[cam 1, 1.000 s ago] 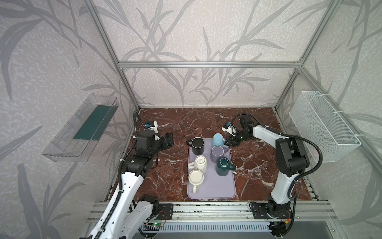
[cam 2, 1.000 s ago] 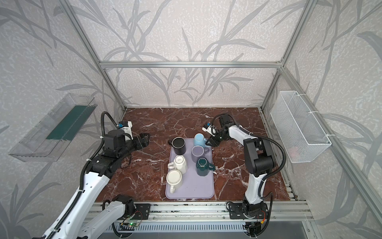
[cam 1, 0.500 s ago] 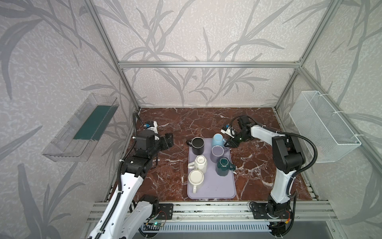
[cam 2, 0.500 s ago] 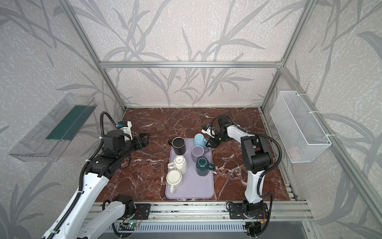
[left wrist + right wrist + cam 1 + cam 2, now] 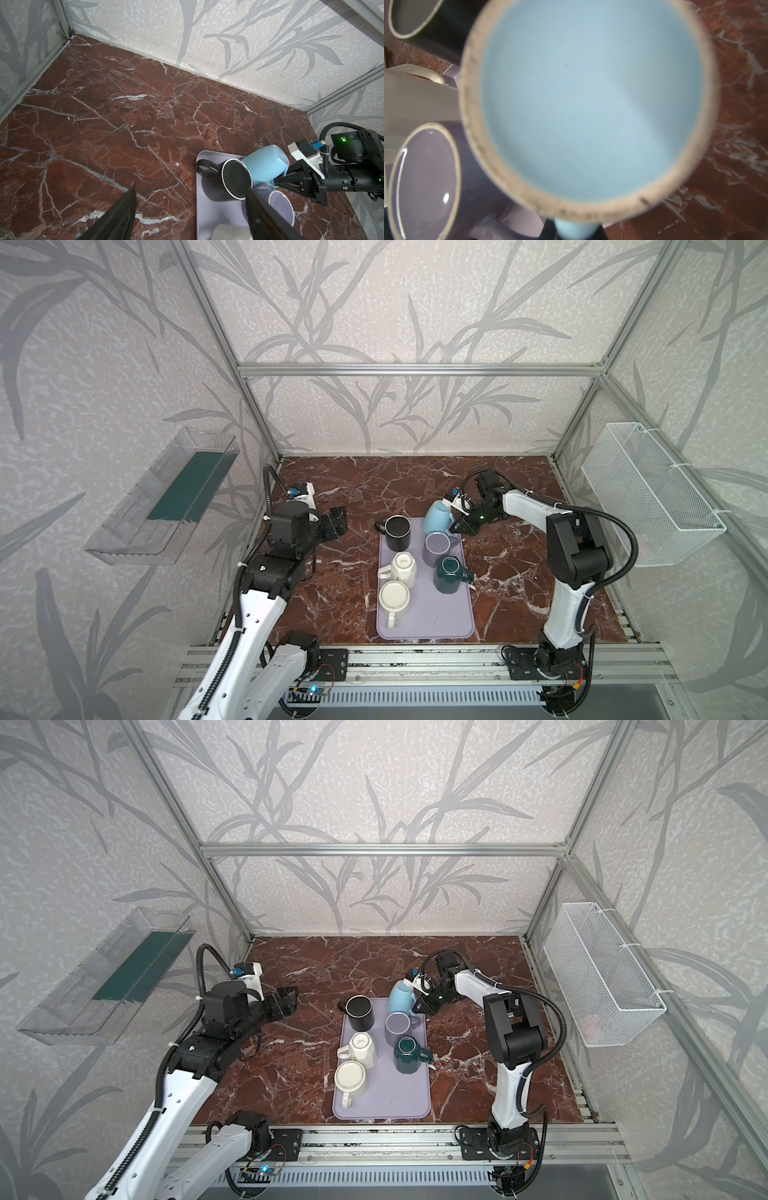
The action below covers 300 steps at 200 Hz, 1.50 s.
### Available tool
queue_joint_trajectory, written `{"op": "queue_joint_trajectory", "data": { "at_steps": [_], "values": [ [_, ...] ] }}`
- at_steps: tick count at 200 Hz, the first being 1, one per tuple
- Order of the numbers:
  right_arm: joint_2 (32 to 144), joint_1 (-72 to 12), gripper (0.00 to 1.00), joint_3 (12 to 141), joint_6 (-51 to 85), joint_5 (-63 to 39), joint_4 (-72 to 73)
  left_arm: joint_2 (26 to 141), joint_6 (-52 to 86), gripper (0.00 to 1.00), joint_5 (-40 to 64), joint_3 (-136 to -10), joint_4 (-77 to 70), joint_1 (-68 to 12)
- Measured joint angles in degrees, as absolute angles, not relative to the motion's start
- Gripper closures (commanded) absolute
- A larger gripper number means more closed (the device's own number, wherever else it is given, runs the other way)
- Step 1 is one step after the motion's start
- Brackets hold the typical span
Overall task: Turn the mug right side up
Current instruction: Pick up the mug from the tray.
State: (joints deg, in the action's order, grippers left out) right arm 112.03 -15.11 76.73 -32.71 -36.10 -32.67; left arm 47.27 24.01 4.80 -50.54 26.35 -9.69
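Red-brown marble tabletop (image 5: 374,489), leaf-print walls all round, that's the scene I'm driving. The right gripper (image 5: 457,526) is clamped on the handle of the light blue mug (image 5: 437,517), at the far end of the lilac tray (image 5: 440,614). That mug is tilted, with its unglazed base ring pointing up toward the right arm, and the base fills nearly the whole right wrist view (image 5: 591,104). From the left wrist cam I can see both fingers (image 5: 295,182) pinched in on the handle, with the mouth end dipped behind the black mug (image 5: 397,533). I can't tell where its rim touches.

The black mug and the purple mug (image 5: 437,547) sit upside down just beside it. Further down the tray are a white faceted mug (image 5: 403,570), a cream mug (image 5: 394,599) and a dark green mug (image 5: 448,578). Those three are upside down too.

The left gripper (image 5: 338,520) hangs wide open, holding nothing, over bare marble to the tray's left, apart from the mugs. On the walls there's a clear plastic bin (image 5: 166,497) on the left and a white wire basket (image 5: 648,497) on the right.
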Motion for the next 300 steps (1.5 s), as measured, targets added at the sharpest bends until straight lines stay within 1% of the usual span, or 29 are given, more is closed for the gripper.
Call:
{"op": "queue_joint_trajectory", "data": {
  "at_steps": [83,137,202,250,300],
  "values": [
    [109.3,-15.1,1.0,75.1,-18.5,-36.5,-28.3,47.2,24.0,0.21,5.2,-50.6,26.3,-9.7],
    [108.3,-14.5,1.0,75.0,-7.4,-37.2,-21.1,47.0,24.2,0.22,6.3,-50.8,26.4,-9.7],
    [106.0,-14.2,1.0,71.9,6.4,-39.3,-11.9,47.5,26.0,0.24,9.6,-53.4,26.4,-9.7],
    [103.1,-14.2,1.0,67.9,17.4,-41.6,-2.0,49.5,32.7,0.26,16.7,-53.3,23.3,-9.7],
    [101.1,-14.3,1.0,62.2,33.4,-43.6,14.2,54.3,46.7,0.31,27.2,-50.1,11.6,-10.8]
  ]
}}
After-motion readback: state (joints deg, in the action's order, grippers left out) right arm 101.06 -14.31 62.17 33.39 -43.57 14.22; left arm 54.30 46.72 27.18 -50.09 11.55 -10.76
